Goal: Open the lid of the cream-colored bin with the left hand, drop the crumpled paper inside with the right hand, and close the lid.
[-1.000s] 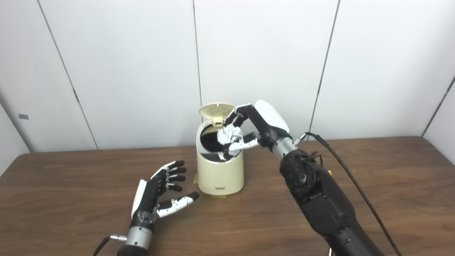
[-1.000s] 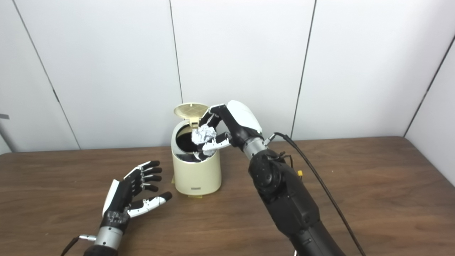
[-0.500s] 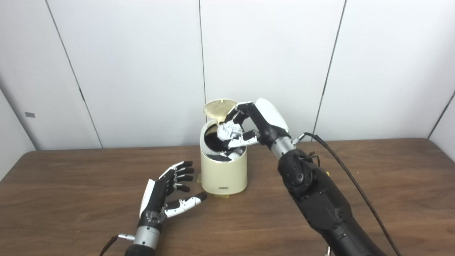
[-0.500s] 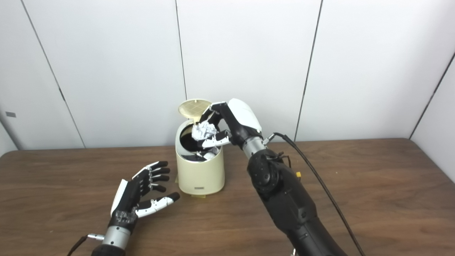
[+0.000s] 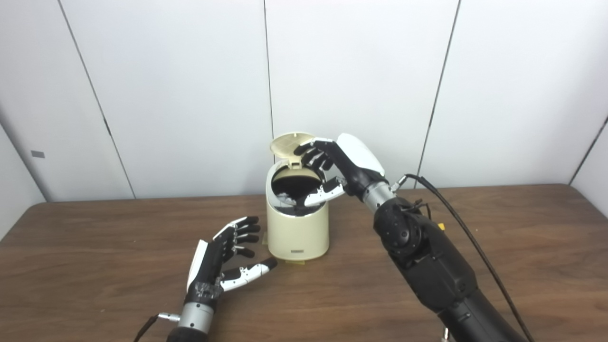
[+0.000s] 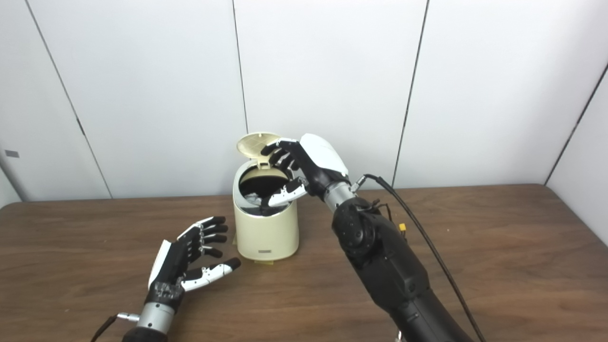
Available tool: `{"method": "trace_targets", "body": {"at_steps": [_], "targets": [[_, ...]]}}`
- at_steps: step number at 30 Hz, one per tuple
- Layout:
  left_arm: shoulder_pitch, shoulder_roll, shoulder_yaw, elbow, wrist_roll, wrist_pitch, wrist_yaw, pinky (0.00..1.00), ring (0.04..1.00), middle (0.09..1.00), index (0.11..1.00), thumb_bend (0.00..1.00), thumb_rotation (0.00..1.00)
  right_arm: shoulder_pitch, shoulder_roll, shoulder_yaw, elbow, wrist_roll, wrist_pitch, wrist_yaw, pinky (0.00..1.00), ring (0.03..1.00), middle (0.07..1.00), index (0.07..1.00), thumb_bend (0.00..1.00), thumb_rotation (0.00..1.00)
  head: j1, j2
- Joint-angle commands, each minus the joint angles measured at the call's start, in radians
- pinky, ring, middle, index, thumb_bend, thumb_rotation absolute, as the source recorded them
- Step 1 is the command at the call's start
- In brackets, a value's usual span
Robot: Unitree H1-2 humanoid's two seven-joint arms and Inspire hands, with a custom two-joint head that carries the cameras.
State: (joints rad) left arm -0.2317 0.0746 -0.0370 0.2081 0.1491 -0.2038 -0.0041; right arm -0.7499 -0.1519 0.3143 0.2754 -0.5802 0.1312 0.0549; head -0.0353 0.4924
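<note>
While right robot hand (image 5: 332, 168) hovers, paper (image 5: 285, 198) lies below (inside bin (image 5: 297, 230)).

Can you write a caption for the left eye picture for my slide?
Right robot hand open above the cream bin, lid up.

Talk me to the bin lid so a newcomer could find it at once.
On the brown table stands one cream bin, near the back wall. The lid is the round ribbed disc hinged up at its rear rim, just left of the right hand.
</note>
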Motion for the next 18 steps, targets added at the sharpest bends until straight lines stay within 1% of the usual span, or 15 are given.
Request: {"method": "trace_targets", "body": {"at_steps": [1, 8, 13, 17, 18], "targets": [[0.015, -0.008, -0.006, 0.018, -0.012, -0.011, -0.001, 0.6, 0.723, 0.761, 0.812, 0.78, 0.11, -0.016, -0.007, 0.005, -0.017, -0.003, -0.002, 0.019, 0.55, 0.672, 0.73, 0.745, 0.87, 0.17, -0.001, 0.001], [0.014, -0.005, -0.007, 0.02, -0.013, -0.021, -0.003, 0.59, 0.72, 0.763, 0.813, 0.77, 0.1, 0.003, -0.017, -0.004, -0.056, 0.007, 0.001, 0.03, 0.58, 0.686, 0.739, 0.749, 0.85, 0.17, 0.001, 0.003], [0.013, -0.003, -0.008, 0.025, -0.011, -0.026, -0.003, 0.59, 0.722, 0.764, 0.815, 0.77, 0.11, 0.033, -0.032, -0.016, -0.115, -0.002, -0.008, 0.016, 0.57, 0.673, 0.714, 0.712, 0.85, 0.19, 0.0, 0.002], [0.013, -0.004, -0.006, 0.019, -0.008, -0.029, 0.004, 0.58, 0.704, 0.754, 0.809, 0.78, 0.1, 0.085, -0.056, -0.056, -0.17, -0.004, -0.062, -0.047, 0.54, 0.646, 0.682, 0.674, 0.87, 0.2, 0.002, 0.0], [0.012, -0.003, -0.006, 0.02, -0.009, -0.033, 0.004, 0.57, 0.7, 0.753, 0.809, 0.77, 0.09, 0.097, -0.058, -0.07, -0.182, 0.001, -0.064, -0.055, 0.55, 0.649, 0.68, 0.672, 0.87, 0.2, 0.008, -0.001]]}}
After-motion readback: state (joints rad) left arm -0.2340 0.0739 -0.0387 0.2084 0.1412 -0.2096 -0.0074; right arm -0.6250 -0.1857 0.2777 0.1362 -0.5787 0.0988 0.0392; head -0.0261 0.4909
